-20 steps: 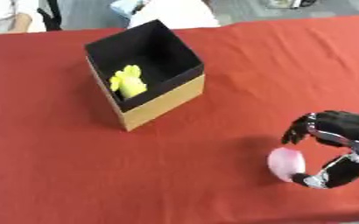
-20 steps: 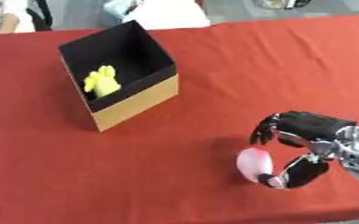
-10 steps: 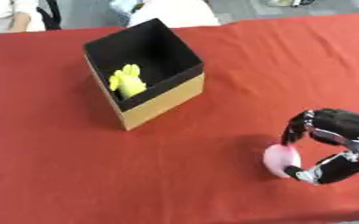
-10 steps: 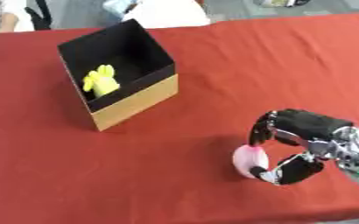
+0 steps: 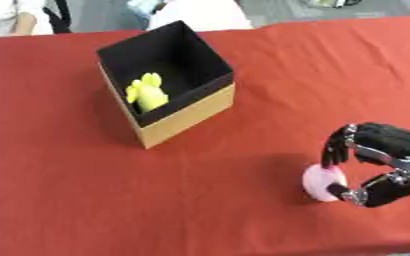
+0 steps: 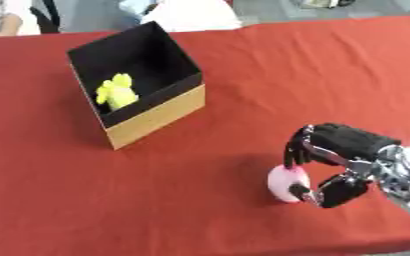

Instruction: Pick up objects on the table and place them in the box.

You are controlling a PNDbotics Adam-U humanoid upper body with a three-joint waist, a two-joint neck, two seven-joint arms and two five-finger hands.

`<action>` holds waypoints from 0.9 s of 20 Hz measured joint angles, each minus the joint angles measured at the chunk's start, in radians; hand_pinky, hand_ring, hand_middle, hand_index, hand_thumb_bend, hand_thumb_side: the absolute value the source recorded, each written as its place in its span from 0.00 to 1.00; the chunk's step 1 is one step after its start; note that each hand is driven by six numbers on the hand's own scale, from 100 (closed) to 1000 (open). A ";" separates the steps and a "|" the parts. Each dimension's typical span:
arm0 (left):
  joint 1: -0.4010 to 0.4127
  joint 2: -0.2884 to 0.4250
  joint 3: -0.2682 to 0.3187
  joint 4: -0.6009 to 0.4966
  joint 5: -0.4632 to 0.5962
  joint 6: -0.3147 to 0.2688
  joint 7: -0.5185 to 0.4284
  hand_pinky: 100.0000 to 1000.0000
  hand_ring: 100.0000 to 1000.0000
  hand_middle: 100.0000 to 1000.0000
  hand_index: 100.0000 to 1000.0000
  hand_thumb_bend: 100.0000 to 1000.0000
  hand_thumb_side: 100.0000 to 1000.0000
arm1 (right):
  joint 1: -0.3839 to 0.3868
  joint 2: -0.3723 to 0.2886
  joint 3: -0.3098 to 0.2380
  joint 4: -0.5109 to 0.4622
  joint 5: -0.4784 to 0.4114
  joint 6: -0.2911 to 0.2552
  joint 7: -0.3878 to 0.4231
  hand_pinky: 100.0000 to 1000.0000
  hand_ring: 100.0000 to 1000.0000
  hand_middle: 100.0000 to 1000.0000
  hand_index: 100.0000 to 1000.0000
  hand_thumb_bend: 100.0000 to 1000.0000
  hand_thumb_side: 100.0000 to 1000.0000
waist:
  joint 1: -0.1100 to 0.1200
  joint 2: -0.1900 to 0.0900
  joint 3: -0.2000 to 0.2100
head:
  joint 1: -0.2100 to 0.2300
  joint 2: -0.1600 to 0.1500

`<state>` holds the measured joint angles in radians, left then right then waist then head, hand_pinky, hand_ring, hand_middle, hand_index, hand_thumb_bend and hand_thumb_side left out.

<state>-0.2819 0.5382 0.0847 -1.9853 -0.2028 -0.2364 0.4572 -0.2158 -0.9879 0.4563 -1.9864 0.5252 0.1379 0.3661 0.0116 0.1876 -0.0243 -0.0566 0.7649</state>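
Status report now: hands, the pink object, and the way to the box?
Right hand shut on pink object, low at the red table. Left hand not in view. Box open, yellow object inside. Nothing between hand and box.

No readable text, label or number anywhere (box (image 5: 187,116) sides plain).

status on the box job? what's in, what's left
Done: one yellow object already lies inside the box. In hand: the right hand has fingers and thumb curled round a pink object, low by the red table, not yet carried over. Left: move it to the box and drop it in. No other loose objects show.
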 measured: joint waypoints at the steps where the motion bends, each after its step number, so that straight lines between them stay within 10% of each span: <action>1: 0.000 0.000 0.000 0.000 0.000 0.000 0.000 0.49 0.78 0.64 0.80 0.00 0.21 | -0.001 0.003 0.000 0.000 0.007 0.007 -0.007 0.28 0.47 0.41 0.56 0.18 0.00 | 0.000 0.000 0.001 | -0.001 0.000; 18: -0.001 0.000 0.000 0.000 0.000 -0.002 -0.007 0.49 0.78 0.64 0.80 0.00 0.21 | -0.022 0.044 0.006 0.000 0.051 0.095 -0.110 0.03 0.29 0.27 0.43 0.21 0.00 | 0.000 0.000 0.005 | -0.008 0.000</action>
<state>-0.2833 0.5380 0.0847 -1.9853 -0.2028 -0.2388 0.4504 -0.2376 -0.9436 0.4627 -1.9864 0.5767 0.2333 0.2565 0.0120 0.1876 -0.0191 -0.0644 0.7649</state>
